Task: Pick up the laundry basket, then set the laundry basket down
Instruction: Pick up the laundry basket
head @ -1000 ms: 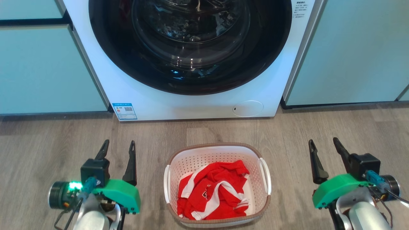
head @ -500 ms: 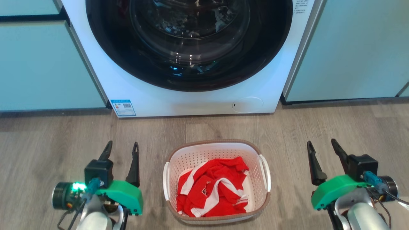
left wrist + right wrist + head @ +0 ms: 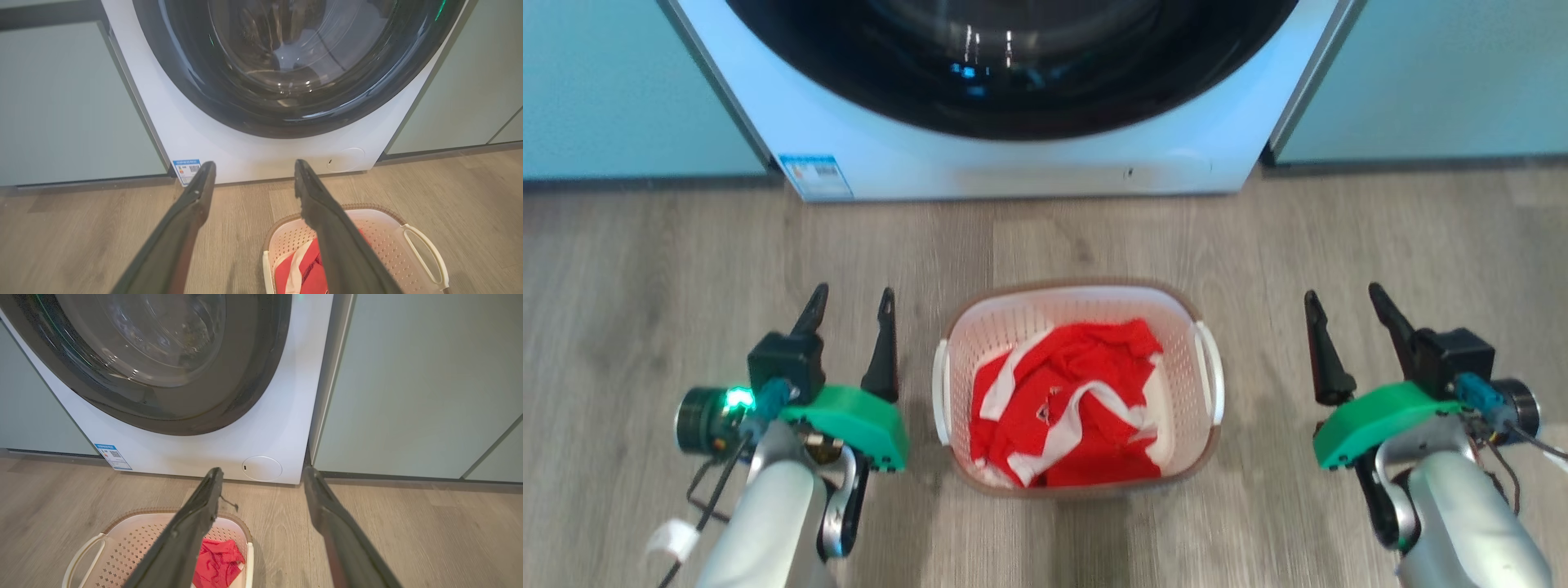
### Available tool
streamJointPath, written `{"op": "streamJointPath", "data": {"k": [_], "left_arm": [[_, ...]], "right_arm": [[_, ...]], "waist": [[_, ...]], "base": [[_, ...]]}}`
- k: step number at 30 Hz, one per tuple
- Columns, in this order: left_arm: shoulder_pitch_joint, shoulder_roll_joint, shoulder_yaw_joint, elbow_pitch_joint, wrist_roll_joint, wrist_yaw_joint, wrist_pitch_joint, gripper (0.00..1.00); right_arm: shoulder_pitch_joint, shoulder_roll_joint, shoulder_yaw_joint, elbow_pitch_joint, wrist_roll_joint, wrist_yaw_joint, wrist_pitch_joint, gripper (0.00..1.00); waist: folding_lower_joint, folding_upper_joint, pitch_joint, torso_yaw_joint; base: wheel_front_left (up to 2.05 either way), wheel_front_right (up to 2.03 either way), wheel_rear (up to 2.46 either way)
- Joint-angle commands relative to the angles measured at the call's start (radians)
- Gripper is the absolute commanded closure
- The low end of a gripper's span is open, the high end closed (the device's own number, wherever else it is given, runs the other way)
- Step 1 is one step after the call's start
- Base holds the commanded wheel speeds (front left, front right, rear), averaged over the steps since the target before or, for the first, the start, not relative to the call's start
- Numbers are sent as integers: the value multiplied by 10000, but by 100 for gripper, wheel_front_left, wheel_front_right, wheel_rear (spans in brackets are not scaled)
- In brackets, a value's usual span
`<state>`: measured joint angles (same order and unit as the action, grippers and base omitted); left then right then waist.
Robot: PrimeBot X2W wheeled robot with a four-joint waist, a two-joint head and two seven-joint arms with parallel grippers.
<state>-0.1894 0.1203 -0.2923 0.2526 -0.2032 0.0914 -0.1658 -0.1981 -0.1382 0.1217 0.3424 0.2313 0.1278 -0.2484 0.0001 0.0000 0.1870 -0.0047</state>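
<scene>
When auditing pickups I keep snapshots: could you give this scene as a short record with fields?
laundry basket: upright on the wood floor, in front of the washing machine, touched by neither hand
contents: red and white garment, crumpled
left hand: open, empty, close beside the basket's left side, apart from it
right hand: open, empty, off the basket's right side, with a wider gap
task stage: pickup not yet begun
</scene>
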Motion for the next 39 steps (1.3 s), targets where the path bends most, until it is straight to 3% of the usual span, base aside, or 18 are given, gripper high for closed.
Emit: {"op": "streamJointPath", "data": {"k": [1, 14, 25, 39], "left_arm": [[-640, 48, 258, -59, -55, 2, -175, 0], [-2680, -493, 36, 2434, -757, -585, -685, 0], [-4572, -653, -189, 5468, -1033, -1025, -939, 0], [-5678, -698, -605, 7433, -1344, -1431, -958, 0]], "right_arm": [[-399, -221, 188, -188, 76, 29, -132, 0], [-1647, -166, 355, 556, 193, 29, -133, 0], [-2763, 61, 702, 1617, 304, 29, -133, 0], [-3689, 198, 1225, 2422, 449, 29, -133, 0]], "waist": [[-1, 0, 760, 23], [-1, 0, 2809, -50], [-1, 0, 4303, -257], [-1, 0, 5618, -412]], "base": [[0, 0, 0], [0, 0, 0], [0, 0, 0], [0, 0, 0]]}}
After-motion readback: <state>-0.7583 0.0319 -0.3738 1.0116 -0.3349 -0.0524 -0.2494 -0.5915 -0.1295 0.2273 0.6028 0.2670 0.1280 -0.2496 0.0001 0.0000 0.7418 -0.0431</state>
